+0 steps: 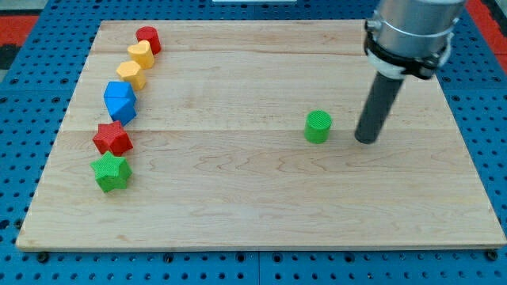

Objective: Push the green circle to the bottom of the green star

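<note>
The green circle (318,126) sits on the wooden board right of centre. The green star (110,172) lies near the board's left edge, far to the left of the circle and a little lower. My tip (366,140) rests on the board just right of the green circle, with a small gap between them. The rod rises toward the view's top right.
A column of blocks runs up the left side above the green star: a red star (112,138), a blue triangle, a blue cube, a yellow block (130,74), a yellow heart (141,54) and a red circle (148,38). Blue pegboard surrounds the board (261,206).
</note>
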